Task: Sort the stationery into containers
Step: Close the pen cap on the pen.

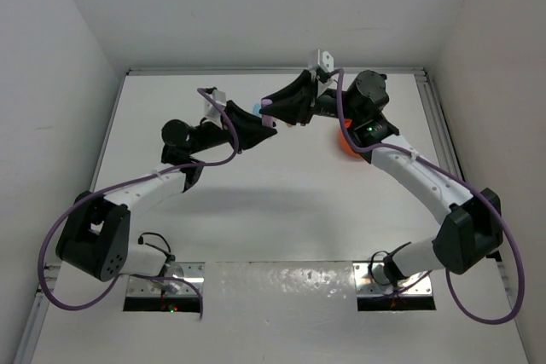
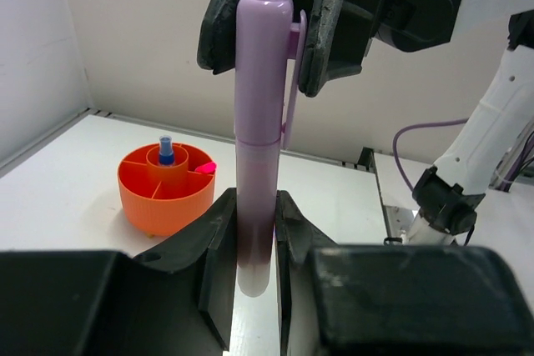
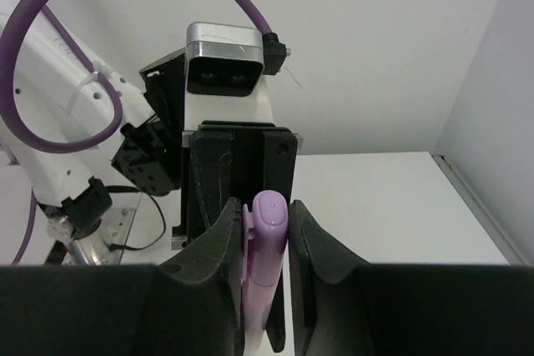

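A lilac marker with a clip on its cap is held in the air between both grippers. My left gripper is shut on its lower barrel. My right gripper is closed around its cap, with the fingers on either side. In the top view the two grippers meet at mid-table, left and right. The orange tub stands on the table beyond, with a small blue bottle in its centre and a pink piece in one compartment. The right arm mostly hides the tub from above.
White walls enclose the table on three sides. The right arm's base and cables stand at the right in the left wrist view. The left wrist camera block faces the right wrist camera.
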Tool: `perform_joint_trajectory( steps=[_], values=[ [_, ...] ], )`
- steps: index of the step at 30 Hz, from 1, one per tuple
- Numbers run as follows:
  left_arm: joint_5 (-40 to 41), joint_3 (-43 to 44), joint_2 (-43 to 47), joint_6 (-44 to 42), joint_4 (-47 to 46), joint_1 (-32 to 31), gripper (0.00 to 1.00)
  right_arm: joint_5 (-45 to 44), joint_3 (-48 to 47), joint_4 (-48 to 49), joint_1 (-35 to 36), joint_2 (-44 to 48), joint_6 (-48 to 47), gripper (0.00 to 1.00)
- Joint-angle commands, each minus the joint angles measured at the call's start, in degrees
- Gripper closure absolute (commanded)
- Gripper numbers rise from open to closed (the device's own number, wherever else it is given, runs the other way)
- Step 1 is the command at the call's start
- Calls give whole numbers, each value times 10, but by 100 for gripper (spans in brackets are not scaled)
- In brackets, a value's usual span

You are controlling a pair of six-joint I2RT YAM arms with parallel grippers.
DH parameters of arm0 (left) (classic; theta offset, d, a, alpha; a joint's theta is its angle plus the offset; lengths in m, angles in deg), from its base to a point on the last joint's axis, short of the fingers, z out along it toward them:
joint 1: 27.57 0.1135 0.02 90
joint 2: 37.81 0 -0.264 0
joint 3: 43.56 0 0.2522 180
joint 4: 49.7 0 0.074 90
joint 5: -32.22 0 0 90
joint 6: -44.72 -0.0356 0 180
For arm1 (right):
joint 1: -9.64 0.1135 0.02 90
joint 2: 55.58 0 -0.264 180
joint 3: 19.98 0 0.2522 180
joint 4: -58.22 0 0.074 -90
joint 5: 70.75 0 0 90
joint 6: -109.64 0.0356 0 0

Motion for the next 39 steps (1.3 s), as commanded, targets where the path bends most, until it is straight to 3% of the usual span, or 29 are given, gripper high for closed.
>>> perform_joint_trajectory(
  steps=[1,14,25,39],
  values=[
    [76,52,22,-20,-375,0,100,75,59,-140,11,-35,-19,100],
    [92,60,15,41,-414,-6,100,15,73,-273,19,-3,-124,100],
    [84,59,29,38,-400,-11,100,-29,135,-212,19,8,-112,100],
    [88,60,33,37,-393,-16,100,-63,165,-212,33,15,-126,100]
  ],
)
